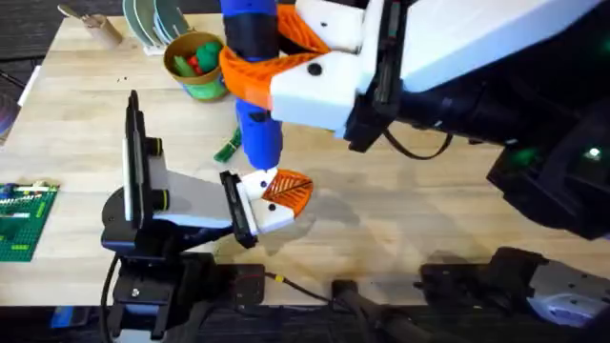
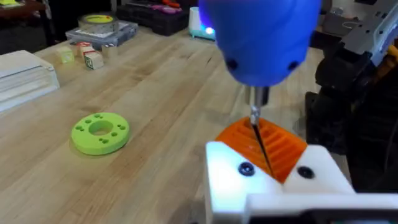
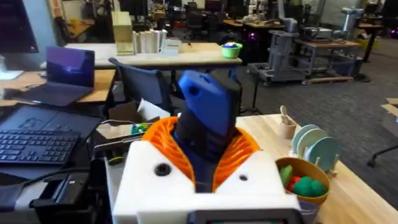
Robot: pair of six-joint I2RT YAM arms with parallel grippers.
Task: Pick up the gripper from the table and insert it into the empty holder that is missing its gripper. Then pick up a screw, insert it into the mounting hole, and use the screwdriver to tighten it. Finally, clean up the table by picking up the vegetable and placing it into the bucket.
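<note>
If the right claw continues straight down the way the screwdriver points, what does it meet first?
Probably the orange gripper seated in the left claw: the screwdriver tip is already at it. The exact contact depth is unclear.

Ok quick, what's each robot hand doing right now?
Left gripper: can't tell whether it is open or closed.
Right gripper: closed on the blue pen-shaped powered screwdriver, its thin metal tip pointing down.

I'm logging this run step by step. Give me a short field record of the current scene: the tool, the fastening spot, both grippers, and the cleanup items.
tool: blue screwdriver, upright, held in the right gripper
tip: on the orange gripper in its white holder
left gripper: fingers not readable
vegetable: on the table, beside the screwdriver
bucket: holds toy items, far side of table
</note>
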